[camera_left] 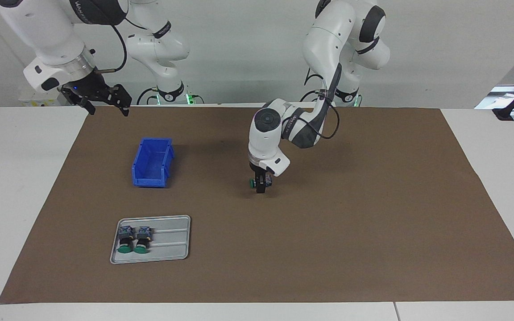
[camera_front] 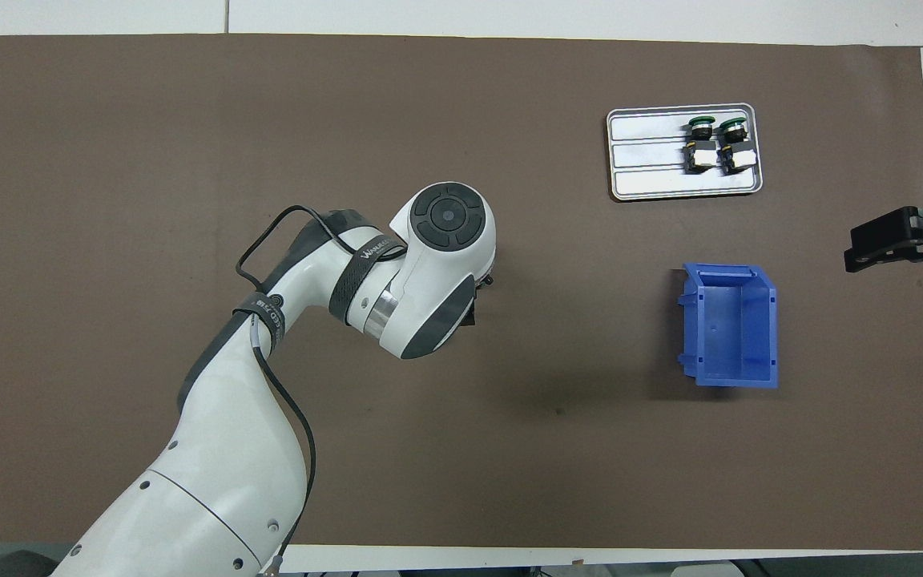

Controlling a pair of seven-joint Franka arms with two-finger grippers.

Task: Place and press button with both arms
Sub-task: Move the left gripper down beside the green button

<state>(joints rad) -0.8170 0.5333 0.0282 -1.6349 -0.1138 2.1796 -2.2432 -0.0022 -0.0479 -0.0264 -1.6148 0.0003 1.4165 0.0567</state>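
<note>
Looking across the desk (camera_left: 29,200), you see the left tool (camera_left: 261,183) pointing straight down over the middle of the brown mat (camera_left: 328,232), its fingers still open around the button (camera_left: 255,182); the green cap sticks out sideways toward the right arm's end of the desk, and the tool's tip is at or just above the mat, which of the two you cannot tell; from overhead the arm's wrist hides both tool and button. Your right tool (camera_left: 105,101) waits in the air above the mat's edge at its own end, fingers spread and holding nothing. A blue bin (camera_left: 152,162) sits on the mat; farther from the robots than it lies a grey tray (camera_left: 167,243) carrying two more green-capped buttons (camera_left: 134,240) side by side.
</note>
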